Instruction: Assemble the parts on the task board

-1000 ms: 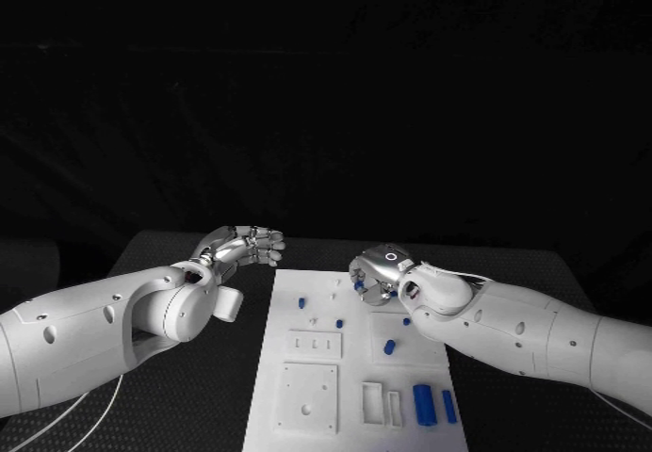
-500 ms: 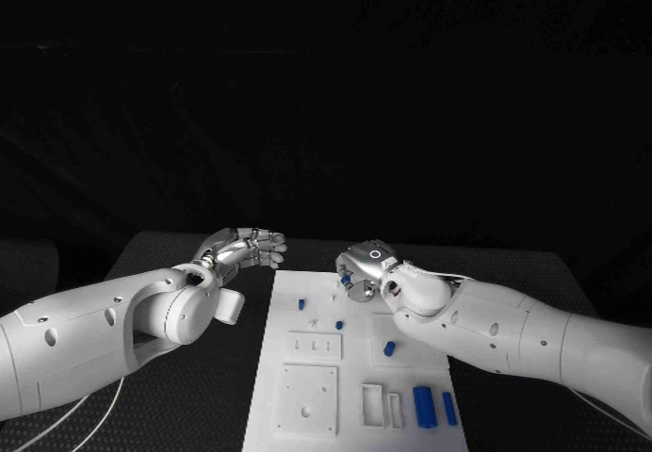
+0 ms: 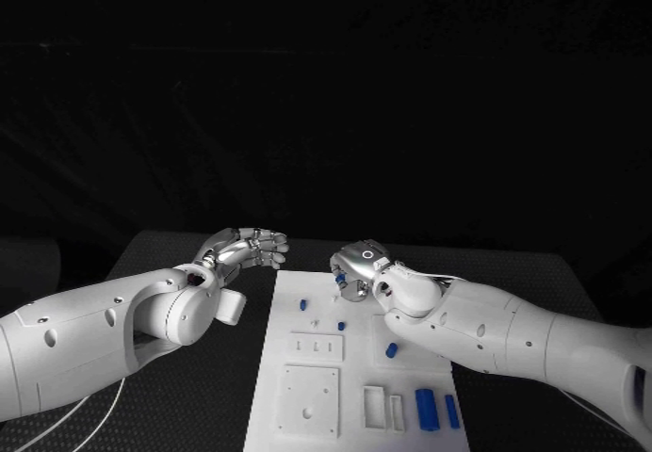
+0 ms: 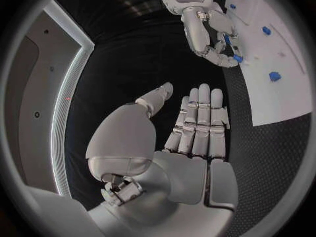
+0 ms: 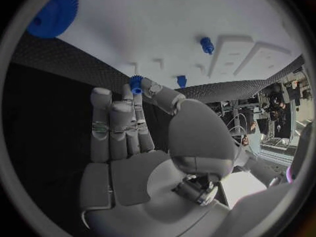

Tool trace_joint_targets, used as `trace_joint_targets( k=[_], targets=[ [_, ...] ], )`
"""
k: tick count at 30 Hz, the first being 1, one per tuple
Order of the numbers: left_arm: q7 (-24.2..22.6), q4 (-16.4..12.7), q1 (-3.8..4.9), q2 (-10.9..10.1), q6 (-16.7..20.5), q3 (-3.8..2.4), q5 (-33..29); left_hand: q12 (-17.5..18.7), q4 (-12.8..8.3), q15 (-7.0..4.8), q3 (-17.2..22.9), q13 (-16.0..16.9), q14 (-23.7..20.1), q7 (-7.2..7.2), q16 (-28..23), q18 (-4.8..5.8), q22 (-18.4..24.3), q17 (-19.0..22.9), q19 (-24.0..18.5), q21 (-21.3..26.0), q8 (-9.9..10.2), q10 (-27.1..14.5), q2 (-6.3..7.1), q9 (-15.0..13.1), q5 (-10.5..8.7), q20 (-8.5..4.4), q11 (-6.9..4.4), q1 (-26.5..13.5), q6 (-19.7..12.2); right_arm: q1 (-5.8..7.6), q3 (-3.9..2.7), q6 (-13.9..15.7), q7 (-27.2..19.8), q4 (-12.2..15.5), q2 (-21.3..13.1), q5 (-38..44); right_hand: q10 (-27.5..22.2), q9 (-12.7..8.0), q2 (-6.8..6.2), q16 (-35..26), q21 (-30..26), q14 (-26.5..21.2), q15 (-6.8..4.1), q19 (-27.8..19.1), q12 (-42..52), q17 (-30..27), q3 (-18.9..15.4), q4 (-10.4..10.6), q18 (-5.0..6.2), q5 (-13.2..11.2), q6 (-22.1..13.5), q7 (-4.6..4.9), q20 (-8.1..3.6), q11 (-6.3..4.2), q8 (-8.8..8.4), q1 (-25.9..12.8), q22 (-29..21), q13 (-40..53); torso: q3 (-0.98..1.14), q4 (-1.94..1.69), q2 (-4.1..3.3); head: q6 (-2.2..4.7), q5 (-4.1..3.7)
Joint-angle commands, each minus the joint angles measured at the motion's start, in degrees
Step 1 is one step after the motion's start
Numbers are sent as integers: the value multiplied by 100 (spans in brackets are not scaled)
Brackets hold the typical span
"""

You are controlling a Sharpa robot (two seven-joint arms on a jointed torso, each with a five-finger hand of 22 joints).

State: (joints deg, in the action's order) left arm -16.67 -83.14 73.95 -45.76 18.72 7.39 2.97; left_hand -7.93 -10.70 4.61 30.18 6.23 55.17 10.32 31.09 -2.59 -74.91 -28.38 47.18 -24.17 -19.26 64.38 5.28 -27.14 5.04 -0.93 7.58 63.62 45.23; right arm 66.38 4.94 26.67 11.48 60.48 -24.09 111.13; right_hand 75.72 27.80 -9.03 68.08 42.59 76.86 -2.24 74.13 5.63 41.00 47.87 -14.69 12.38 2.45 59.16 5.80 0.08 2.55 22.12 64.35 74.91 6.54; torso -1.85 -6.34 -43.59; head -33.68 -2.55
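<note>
One small blue gear (image 5: 136, 84), light, rigid, slippery, pinched at its rim by right hand (image 3: 359, 270) mid-frame; left hand (image 3: 246, 248) curled, holding nothing.

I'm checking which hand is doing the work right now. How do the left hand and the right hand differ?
The right hand pinches a small blue part between its fingers; the left hand holds nothing. The right hand is over the far end of the white board; the left hand is beside the board, over the black table. Both are silver hands on white arms.
</note>
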Motion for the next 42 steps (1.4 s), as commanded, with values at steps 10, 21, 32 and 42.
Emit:
trace_joint_targets(
  k=[10, 21, 32, 42],
  targets=[
    [-39, -63, 69, 7, -85, -8, 7, 41, -13, 18, 12, -6, 37, 44, -29, -106, -122, -8, -35, -19, 21, -1, 0, 4, 3, -3, 48, -72, -4, -3, 4, -30, 74, -117, 91, 129, 115, 11, -47, 31, 37, -142, -146, 47, 12, -6, 41, -10, 262, 34, 42, 15, -102, 20, 17, 26, 131, 73, -28, -43, -59, 3, 11],
    [-26, -60, 92, 8, -86, -8, 7, 50, -11, 19, 12, -7, 40, 46, -36, -106, -122, -17, -37, -24, 26, 0, 1, 3, 2, -1, 50, -84, -5, -3, 10, -222, 115, -140, 80, 143, 113, 13, -51, 36, 42, -144, -146, 42, 5, -9, 52, -7, 262, 34, 38, 16, -103, 21, 13, 25, 130, 74, -41, -38, -73, -23, 39],
    [-20, -47, 94, 15, -89, -8, 7, 59, -11, 20, 15, -9, 41, 47, -44, -107, -121, -26, -39, -28, 31, 0, 2, 2, 2, -1, 51, -90, -8, -3, 15, -346, 85, -146, 85, 111, 110, 16, -61, 41, 48, -148, -143, 31, -5, -15, 64, -3, 262, 34, 33, 19, -102, 23, 7, 19, 129, 75, -45, -33, -85, -36, 53],
    [-17, -24, 94, 37, -88, -8, 7, 65, -13, 20, 18, -10, 42, 48, -49, -108, -121, -33, -40, -30, 35, 1, 2, 2, 2, -1, 52, -93, -9, -3, 19, -400, 53, -142, 96, 68, 108, 18, -67, 45, 53, -152, -140, 20, -15, -21, 71, 1, 262, 36, 28, 22, -99, 26, 1, 6, 128, 76, -53, -33, -97, -45, 48]
  ],
)
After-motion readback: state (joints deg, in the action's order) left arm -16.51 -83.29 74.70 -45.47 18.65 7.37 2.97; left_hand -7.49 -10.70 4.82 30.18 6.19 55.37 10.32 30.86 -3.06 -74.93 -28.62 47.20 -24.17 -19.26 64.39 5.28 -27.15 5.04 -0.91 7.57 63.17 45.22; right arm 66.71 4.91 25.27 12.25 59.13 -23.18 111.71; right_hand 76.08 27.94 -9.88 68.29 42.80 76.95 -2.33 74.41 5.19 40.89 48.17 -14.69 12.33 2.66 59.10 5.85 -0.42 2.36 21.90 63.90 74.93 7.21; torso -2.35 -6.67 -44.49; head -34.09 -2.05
